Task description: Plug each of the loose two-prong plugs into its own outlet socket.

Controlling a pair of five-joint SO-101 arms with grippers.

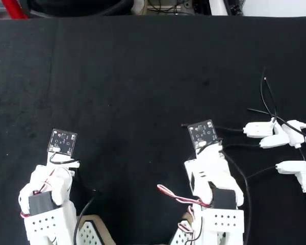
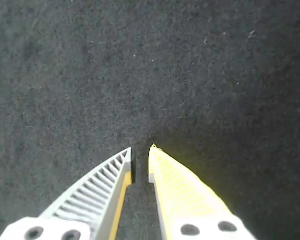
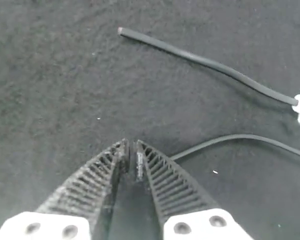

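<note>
White plastic plugs (image 1: 258, 129) trail black cords (image 3: 210, 62); the right ribbed end effector sits pressed together, the left slightly open.

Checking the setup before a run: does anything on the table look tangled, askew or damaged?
The white connectors lie bunched at the right edge of the table, pointing different ways, with their thin black cords crossing one another. No damage shows.
</note>
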